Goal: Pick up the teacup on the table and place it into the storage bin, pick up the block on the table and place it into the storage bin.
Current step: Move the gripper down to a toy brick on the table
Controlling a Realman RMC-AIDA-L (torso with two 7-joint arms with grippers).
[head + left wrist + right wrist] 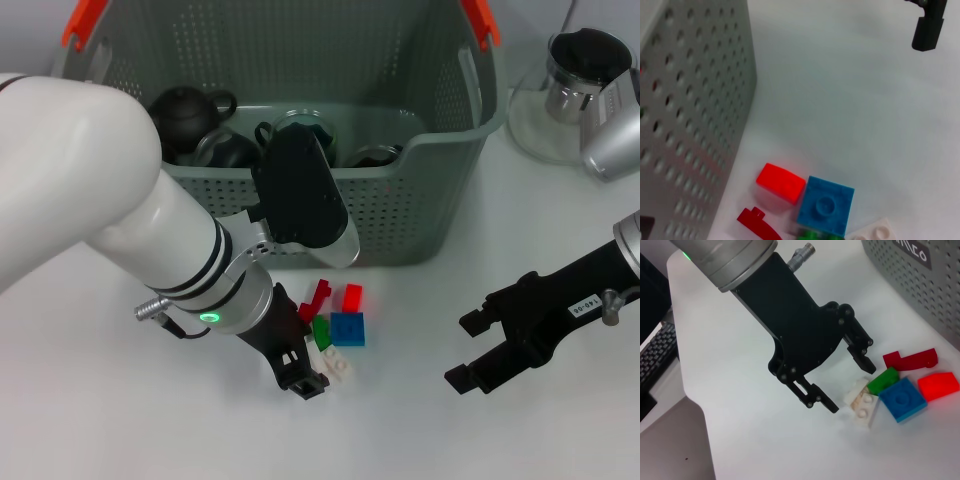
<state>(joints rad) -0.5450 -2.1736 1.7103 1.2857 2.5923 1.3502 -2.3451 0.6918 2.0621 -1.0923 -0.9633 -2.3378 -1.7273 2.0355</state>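
Observation:
Several small blocks lie on the white table in front of the storage bin (400,215): a blue block (348,328), a red sloped one (352,297), a dark red curved one (318,296), a green one (322,331) and two white ones (336,366). My left gripper (308,350) is low over the table and open, its fingertips (866,362) right beside the white blocks (862,402) and green block (884,380), holding nothing. My right gripper (463,351) hovers open and empty to the right of the pile. No teacup shows on the table; dark and glass tea vessels sit inside the bin.
A glass teapot (580,90) with a black lid stands at the back right beside a metal vessel (615,150). A black teapot (185,108) lies in the bin. The table edge and a keyboard (655,357) show in the right wrist view.

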